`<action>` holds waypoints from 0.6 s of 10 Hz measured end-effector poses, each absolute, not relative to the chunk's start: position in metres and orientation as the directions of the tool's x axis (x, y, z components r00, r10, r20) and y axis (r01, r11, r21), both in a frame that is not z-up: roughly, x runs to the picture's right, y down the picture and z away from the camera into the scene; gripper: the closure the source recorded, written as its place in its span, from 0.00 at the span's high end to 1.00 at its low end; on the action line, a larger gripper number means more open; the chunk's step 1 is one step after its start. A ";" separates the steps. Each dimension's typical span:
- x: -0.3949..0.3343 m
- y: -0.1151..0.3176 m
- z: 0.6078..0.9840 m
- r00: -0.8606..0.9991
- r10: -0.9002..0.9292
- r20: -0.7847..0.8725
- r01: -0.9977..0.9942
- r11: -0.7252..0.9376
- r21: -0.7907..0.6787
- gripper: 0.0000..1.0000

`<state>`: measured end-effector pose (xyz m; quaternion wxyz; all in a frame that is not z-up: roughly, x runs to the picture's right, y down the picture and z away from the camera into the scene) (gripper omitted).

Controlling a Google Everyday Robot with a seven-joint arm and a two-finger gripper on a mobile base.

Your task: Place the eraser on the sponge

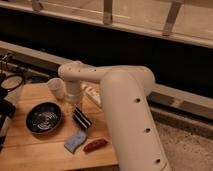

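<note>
Reaching down from the white arm (125,100), the gripper (75,106) is hanging over the middle of the wooden table (30,152), just right of the white cup (56,88). Whether it is released, clenched or grasping anything cannot be told. The eraser (82,118) is sitting directly beneath the gripper at a tilt, its white stripes running diagonally; whether the two are touching is unclear. The sponge (75,141) is lying nearer than the eraser, close to it but apart, slightly to its left. A reddish-brown sausage-shaped item (95,145) is resting just right of the sponge. A dark round bowl (44,118) is standing to the left of the eraser.
</note>
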<state>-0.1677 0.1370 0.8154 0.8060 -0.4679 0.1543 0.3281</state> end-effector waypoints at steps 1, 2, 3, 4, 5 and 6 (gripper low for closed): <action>-0.166 0.142 0.804 0.731 0.394 -0.557 -0.679 0.339 -0.651 0.18; -0.166 0.146 0.795 0.729 0.407 -0.550 -0.680 0.335 -0.652 0.18; -0.164 0.150 0.786 0.729 0.418 -0.541 -0.677 0.331 -0.657 0.18; -0.162 0.152 0.781 0.731 0.429 -0.531 -0.673 0.324 -0.664 0.18; -0.165 0.152 0.780 0.737 0.421 -0.529 -0.668 0.332 -0.666 0.18; -0.169 0.152 0.783 0.741 0.407 -0.534 -0.665 0.338 -0.666 0.18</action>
